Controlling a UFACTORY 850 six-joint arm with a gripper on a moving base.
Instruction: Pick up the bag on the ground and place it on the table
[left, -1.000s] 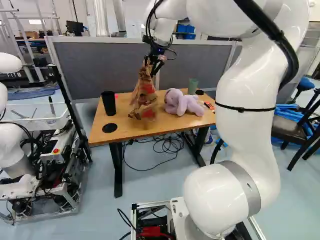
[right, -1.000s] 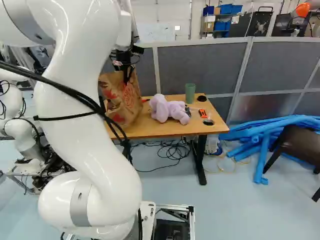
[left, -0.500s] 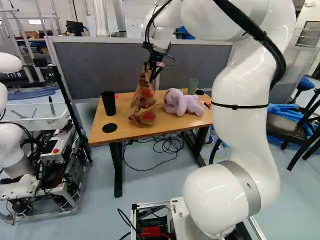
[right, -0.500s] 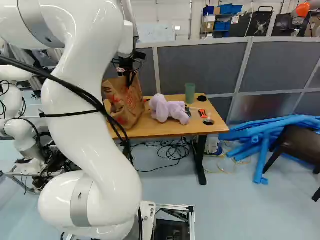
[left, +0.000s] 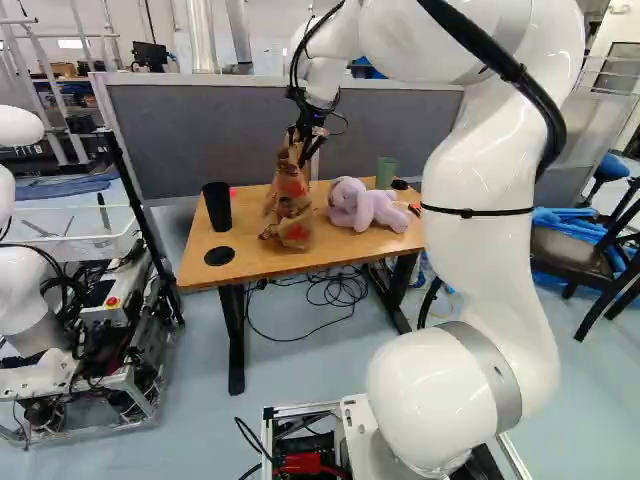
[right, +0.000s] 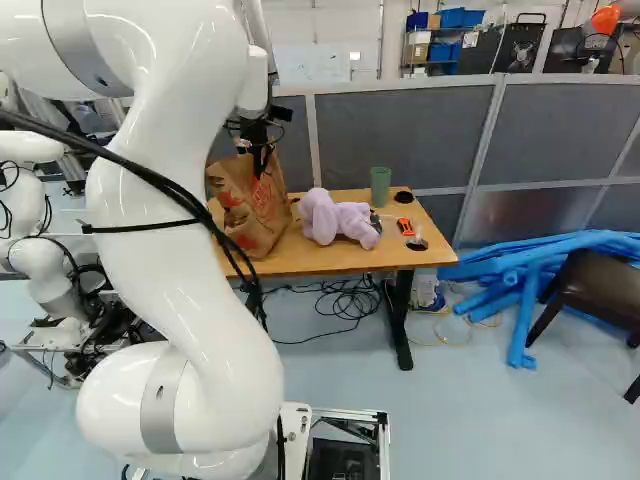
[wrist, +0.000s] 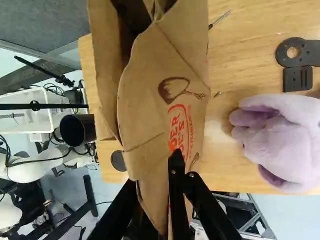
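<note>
The job had come to its setting-down step: the paper bag (right: 245, 205) was up at the desk (left: 250, 240), between the black cup (left: 217, 206) and the purple soft toy (left: 370, 205), with the green cup (right: 380, 185) beyond the toy. The hand (wrist: 159, 172) was clenched on the bag, its paper pinched between the fingers, one of them against the printed side and the other mostly hidden by the paper. The bag leaned a little in the right base view, its lower end at the desktop; whether its base bore fully on the wood could not be told. The next move, as I judged it, called for easing the bag down until the desk took its weight, levelling the base well inside the front edge, and only then spreading the fingers and drawing the hand straight up, clear of the paper. Letting go too soon might have let it tip towards the toy or over the edge, and a snagged fold could have dragged it along.
</note>
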